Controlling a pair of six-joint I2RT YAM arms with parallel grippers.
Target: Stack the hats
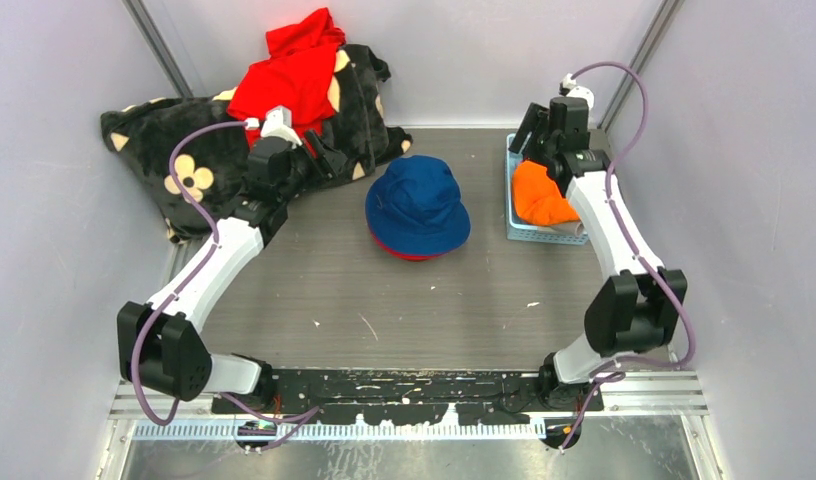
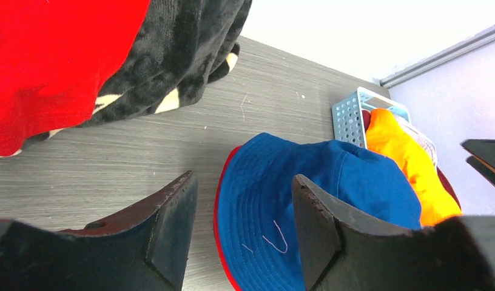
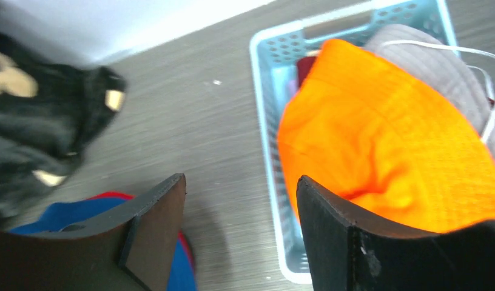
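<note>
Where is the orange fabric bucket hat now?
Top view: the orange hat lies in the light blue plastic basket at far right, by the right gripper.

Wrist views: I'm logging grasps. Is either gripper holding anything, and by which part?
Nothing. The left gripper and right gripper are open and empty; the orange hat lies in the basket.

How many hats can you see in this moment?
5: blue hat stacked on a red hat mid-table; orange hat, grey hat and a sliver of maroon hat in the light blue basket. More may lie hidden beneath.
</note>
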